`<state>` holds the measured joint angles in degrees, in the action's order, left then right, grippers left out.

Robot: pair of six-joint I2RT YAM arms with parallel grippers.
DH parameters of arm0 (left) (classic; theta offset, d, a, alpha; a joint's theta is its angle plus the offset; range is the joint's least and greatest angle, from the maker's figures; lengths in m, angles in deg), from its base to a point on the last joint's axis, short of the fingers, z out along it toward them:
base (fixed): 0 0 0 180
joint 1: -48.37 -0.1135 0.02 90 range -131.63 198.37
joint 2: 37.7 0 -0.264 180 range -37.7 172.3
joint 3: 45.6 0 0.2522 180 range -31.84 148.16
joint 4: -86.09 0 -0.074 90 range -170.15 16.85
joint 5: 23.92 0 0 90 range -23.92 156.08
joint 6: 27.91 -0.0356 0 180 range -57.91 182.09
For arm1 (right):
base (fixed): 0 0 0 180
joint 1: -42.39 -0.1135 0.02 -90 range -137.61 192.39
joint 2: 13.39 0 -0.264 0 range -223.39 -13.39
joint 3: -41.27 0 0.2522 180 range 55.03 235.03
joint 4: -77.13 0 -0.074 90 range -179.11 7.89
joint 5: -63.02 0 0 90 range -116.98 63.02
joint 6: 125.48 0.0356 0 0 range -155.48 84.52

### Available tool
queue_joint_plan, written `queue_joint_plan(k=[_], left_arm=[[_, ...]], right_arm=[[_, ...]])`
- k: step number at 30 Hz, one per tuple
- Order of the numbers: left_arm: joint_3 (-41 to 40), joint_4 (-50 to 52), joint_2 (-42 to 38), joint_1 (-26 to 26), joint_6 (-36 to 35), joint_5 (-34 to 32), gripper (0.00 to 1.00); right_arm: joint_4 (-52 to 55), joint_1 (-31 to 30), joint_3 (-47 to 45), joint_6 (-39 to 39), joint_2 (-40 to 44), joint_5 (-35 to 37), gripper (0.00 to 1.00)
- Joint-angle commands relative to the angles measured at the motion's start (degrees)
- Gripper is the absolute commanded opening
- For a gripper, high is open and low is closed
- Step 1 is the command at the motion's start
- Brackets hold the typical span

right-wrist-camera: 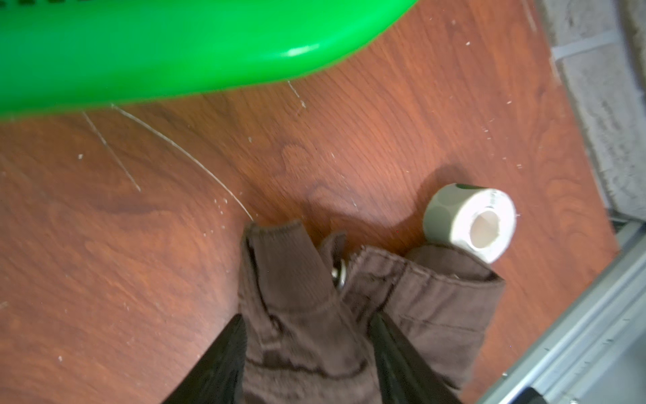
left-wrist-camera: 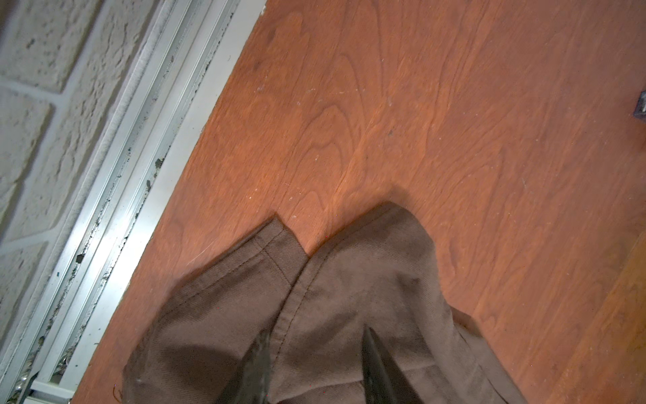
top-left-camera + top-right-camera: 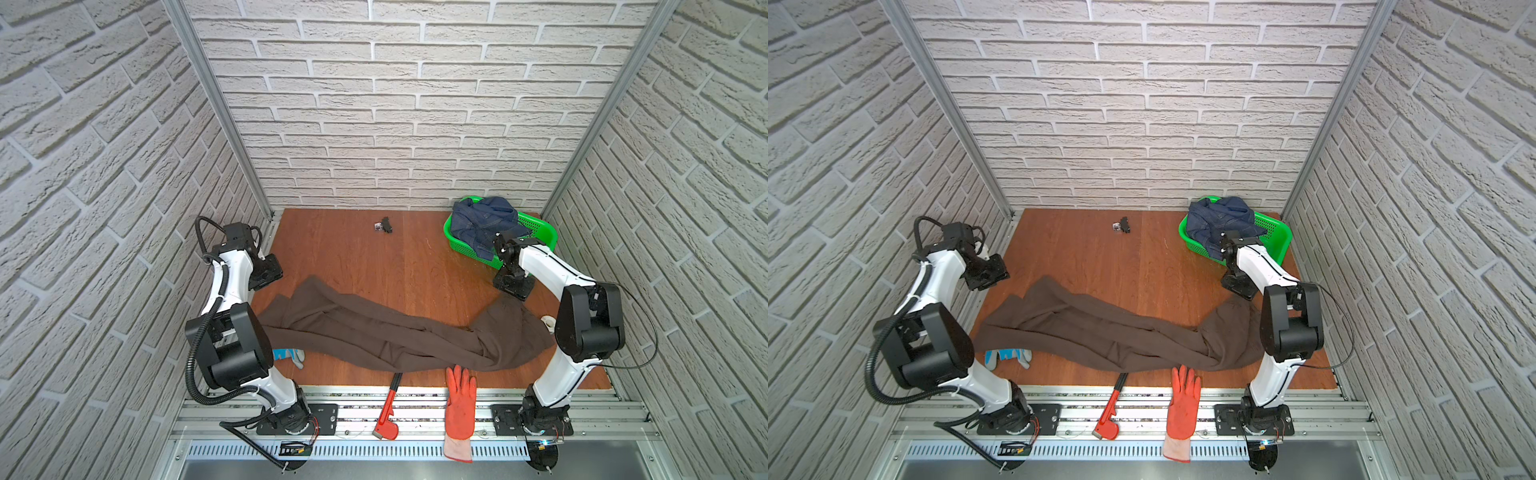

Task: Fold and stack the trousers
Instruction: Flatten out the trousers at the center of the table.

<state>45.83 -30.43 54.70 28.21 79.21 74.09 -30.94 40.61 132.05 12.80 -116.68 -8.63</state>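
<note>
Right gripper [image 1: 307, 318] open over the trousers [image 3: 395, 336] at the waist end: bunched waistband with a metal button shows in the gap, and the fingers [image 1: 216, 356] are wide apart. Left gripper [image 2: 314, 344] unclenched, jaws apart over the two leg hems, nothing pinched; fabric under it lies flat (contact with the cloth unclear).

Trousers stretch across the near half of the table [image 3: 353, 257] in both top views, legs toward the robot's left, waist toward its right. Creased and twisted mid-length, not folded.

Green basket [image 3: 538, 232] in the far right corner holds a blue denim garment [image 3: 482, 224], just beyond the right gripper. Roll of tape [image 1: 472, 224] touches the waistband edge.

Orange glove [image 3: 460, 403] and red pipe wrench [image 3: 388, 411] hang over the near table edge. Glove fingertips meet the trousers' edge, and the wrench handle runs under it. Blue-white glove [image 3: 291, 355] pokes out beneath the legs near the left arm. Small black object [image 3: 384, 225] sits alone near the back wall.
</note>
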Motion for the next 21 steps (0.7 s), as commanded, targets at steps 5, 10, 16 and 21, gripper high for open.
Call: queue_joint_plan(k=[5, 10, 16, 21], left_arm=[[-0.5, 0.9, -2.0, 0.3, -0.6, -1.0, 0.44], [-1.4, 1.2, -3.8, 0.0, -0.1, -1.8, 0.45], [-2.6, 1.6, -5.1, -0.3, 1.4, -1.0, 0.50], [-4.2, 1.6, -5.9, -0.5, 2.1, 0.6, 0.55]], right_arm=[[-0.8, 1.1, 0.4, -2.9, 1.7, -3.9, 0.06], [5.2, 1.0, 2.9, -1.9, 16.2, 0.4, 0.06], [9.0, 1.6, 0.9, 2.2, 32.1, 8.8, 0.06], [9.2, 4.3, -3.7, 6.3, 38.3, 11.9, 0.06]])
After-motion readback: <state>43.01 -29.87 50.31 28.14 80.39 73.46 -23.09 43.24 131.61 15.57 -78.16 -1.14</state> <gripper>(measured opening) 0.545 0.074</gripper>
